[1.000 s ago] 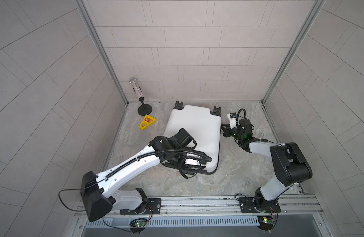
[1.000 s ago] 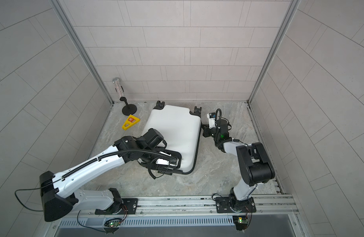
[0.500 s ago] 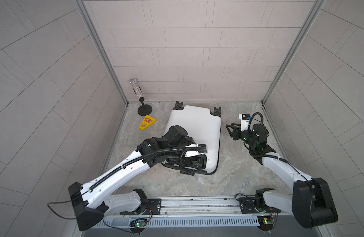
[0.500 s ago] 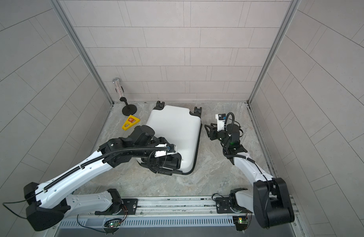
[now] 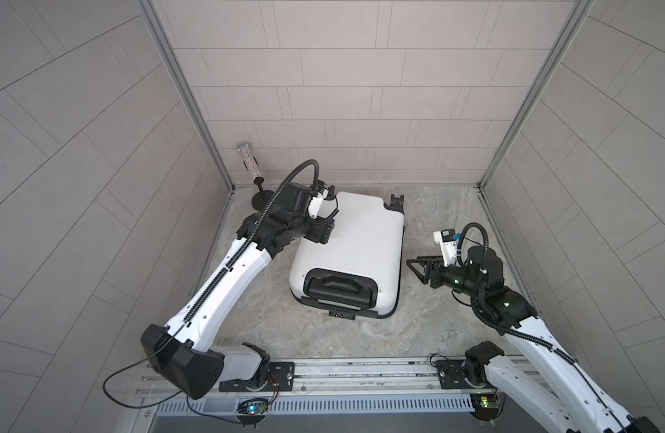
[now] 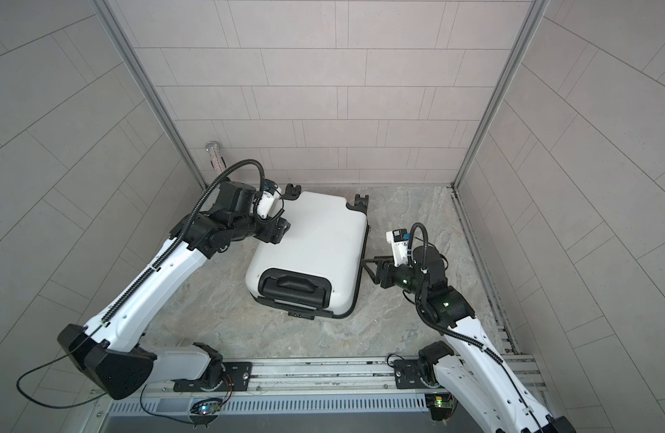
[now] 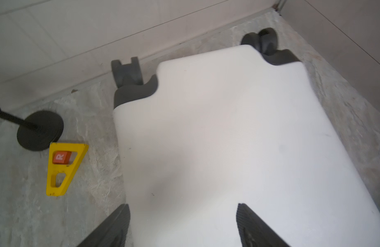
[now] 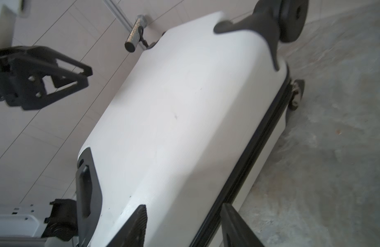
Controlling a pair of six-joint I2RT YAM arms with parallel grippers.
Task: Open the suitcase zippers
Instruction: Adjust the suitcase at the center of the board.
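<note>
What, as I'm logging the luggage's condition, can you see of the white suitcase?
The small white hard-shell suitcase lies flat and closed on the grey stone-look floor, black wheels toward the back wall, black recessed handle panel toward the robot's base. A thin black zipper band lines its rim, with a metallic pull near a wheel. The shell looks finely ribbed with faint scuffs. The open left gripper hovers over it and the open right gripper sits beside it; neither grips it.
</note>
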